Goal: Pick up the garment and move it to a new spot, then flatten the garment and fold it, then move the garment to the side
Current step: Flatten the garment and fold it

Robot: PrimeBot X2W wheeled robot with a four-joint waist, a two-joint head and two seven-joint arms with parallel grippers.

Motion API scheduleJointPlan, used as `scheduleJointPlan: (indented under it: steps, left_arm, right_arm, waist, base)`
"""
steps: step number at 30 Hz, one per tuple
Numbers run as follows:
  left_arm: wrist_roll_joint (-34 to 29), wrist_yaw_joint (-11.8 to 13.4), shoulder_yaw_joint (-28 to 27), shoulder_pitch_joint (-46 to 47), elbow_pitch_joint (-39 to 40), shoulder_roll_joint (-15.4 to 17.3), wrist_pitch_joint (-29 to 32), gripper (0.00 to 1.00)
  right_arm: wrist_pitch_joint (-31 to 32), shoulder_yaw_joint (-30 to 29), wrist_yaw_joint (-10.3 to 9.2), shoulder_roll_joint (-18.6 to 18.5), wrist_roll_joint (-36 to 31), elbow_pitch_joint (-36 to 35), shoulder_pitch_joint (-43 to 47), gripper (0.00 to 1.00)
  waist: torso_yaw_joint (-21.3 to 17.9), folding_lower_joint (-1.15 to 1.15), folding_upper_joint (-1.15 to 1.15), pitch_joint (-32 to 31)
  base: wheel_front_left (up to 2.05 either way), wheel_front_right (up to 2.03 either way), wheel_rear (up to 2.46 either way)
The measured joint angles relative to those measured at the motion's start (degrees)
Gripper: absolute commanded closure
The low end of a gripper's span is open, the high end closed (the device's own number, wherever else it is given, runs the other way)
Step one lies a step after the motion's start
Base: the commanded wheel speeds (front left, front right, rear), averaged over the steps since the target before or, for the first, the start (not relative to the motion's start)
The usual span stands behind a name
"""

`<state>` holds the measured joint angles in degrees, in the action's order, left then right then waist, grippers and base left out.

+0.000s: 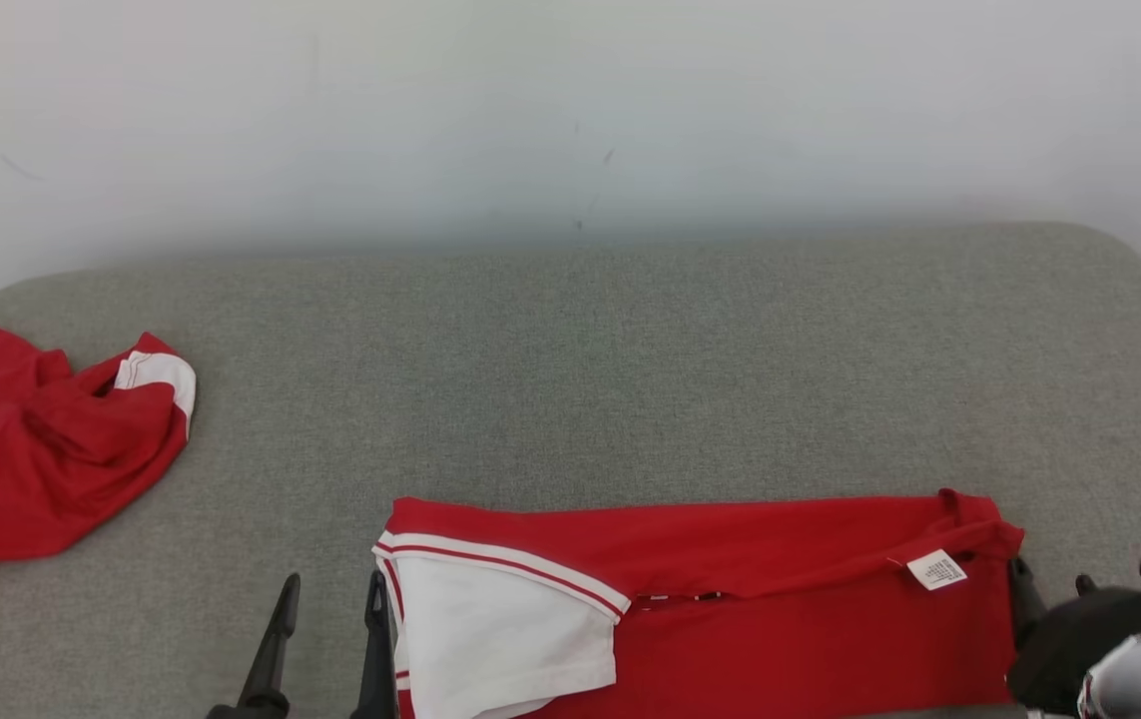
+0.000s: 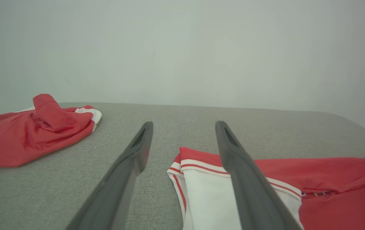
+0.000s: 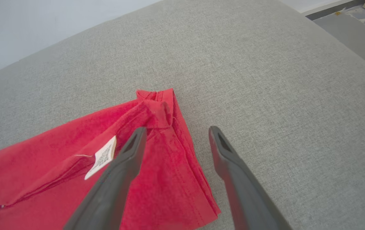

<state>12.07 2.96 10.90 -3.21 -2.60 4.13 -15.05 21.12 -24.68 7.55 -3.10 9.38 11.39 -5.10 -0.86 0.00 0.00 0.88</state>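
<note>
Left gripper (image 1: 334, 584): gapes wide, empty, at left end of folded garment (image 1: 780, 599) along near edge of bench (image 1: 630, 379); right gripper (image 3: 176, 129): likewise, right end.

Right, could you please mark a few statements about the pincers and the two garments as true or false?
The left pincer is shut on the folded shirt. False: it is open, holding nothing.
A white label shows near the shirt's right end. True.
A crumpled red garment lies at the left of the grey surface. True.
The right pincer grips the label. False: it is open, at the shirt's right end.
</note>
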Motion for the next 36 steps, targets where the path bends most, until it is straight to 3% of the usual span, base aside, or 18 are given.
scheduleJointPlan:
  steps: [12, 18, 36]
  left_arm:
    - [-2.0, -0.9, -0.2, 0.7, -2.5, -0.9, 0.0, 0.0]
    - [-2.1, -1.4, 0.2, 1.2, -3.6, -1.0, 0.0, 0.0]
    - [-2.1, -1.5, -0.1, 3.5, -3.5, -1.2, 0.0, 0.0]
  right_arm:
    - [15.9, -1.2, 0.0, -0.6, -8.8, -1.7, -10.2, 0.0]
    - [22.7, -1.8, 0.0, -2.0, -13.2, 1.3, -11.9, 0.0]
    - [27.0, -0.8, 0.01, -4.6, -11.5, 9.8, -15.1, 0.0]
  waist:
    - [0.4, 0.0, 0.0, 2.0]
    - [1.5, 0.0, 0.0, 3.6]
    - [2.4, 0.0, 0.0, 8.0]
  base:
    - [0.0, 0.0, 0.0]
    - [0.0, 0.0, 0.0]
    - [0.0, 0.0, 0.0]
